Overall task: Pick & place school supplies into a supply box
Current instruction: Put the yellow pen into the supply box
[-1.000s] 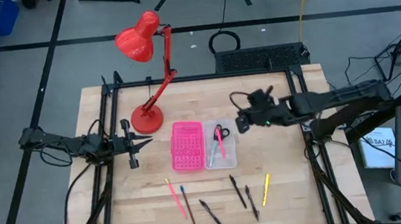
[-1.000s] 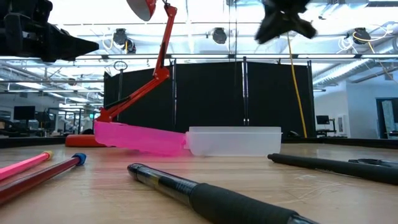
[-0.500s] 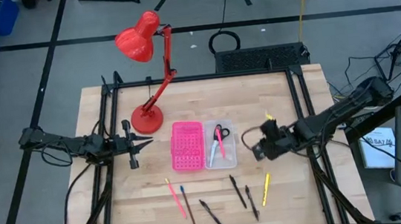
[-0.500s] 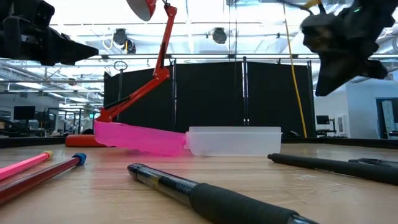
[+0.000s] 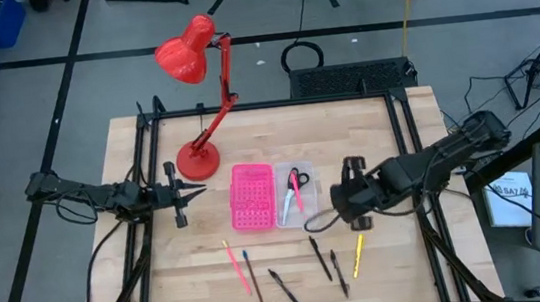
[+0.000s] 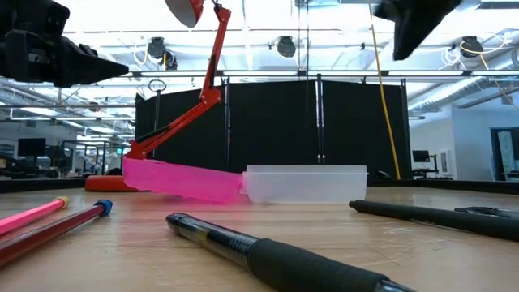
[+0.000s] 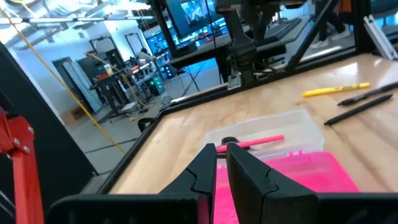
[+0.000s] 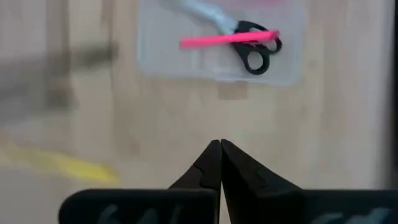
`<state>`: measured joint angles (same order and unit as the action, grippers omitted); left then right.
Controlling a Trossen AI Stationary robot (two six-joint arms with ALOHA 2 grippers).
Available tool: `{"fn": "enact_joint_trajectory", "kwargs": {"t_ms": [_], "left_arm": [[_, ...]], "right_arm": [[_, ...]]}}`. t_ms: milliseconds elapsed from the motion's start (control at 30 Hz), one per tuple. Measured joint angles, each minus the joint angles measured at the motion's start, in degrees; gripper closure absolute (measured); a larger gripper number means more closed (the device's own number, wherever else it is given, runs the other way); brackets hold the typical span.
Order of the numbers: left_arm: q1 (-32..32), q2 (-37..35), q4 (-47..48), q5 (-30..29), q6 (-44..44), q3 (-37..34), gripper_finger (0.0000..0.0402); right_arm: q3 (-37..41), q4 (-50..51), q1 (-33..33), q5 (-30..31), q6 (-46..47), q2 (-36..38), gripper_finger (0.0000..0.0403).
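Observation:
The clear supply box (image 5: 296, 194) lies mid-table and holds black-handled scissors (image 8: 256, 48) and a pink pen (image 8: 227, 39). Several loose pens lie flat near the table's near edge: pink (image 5: 233, 264), blue-tipped (image 5: 251, 274), black ones (image 5: 284, 288) (image 5: 318, 254) (image 5: 339, 271) and yellow (image 5: 357, 255). My right gripper (image 8: 221, 147) is shut and empty. It hovers above the bare table, right of the box and beyond the yellow pen (image 8: 59, 163). My left gripper (image 7: 221, 155) is slightly open and waits left of the pink tray.
A bright pink perforated tray (image 5: 252, 196) lies against the clear box's left side. A red desk lamp (image 5: 196, 98) stands on the far left part of the table. Black frame rails (image 5: 413, 156) run along the table's sides. Bare wood shows between the box and the loose pens.
My right gripper has swung from beside the box's far right corner toward the near edge, tipping over to point down at the table; it now hangs right of the box above the yellow pen's far end. Its fingers have shut. Nothing on the table has moved.

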<state>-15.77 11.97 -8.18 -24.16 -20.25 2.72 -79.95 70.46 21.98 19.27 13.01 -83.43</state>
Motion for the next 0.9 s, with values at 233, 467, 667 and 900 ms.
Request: {"fn": "enact_joint_trajectory", "kwargs": {"t_ms": [233,467,667,900], "left_arm": [[0.0,0.0,1.6,-2.9,-2.2,0.0,0.0355],[0.0,0.0,3.0,-5.4,5.5,0.0,0.0355],[0.0,0.0,3.9,-5.4,13.3,0.0,0.0355],[0.0,0.0,5.6,-5.4,21.6,0.0,0.0355]], "right_arm": [[-0.2,-0.8,0.4,-4.6,-27.2,-3.7,0.0403],[-0.1,-2.3,3.3,-7.2,-34.8,-12.3,0.0403],[-0.1,-7.2,8.3,-10.8,-35.0,-17.2,0.0392],[-0.1,-7.3,16.2,-12.0,-36.5,-21.6,0.0313]]}}
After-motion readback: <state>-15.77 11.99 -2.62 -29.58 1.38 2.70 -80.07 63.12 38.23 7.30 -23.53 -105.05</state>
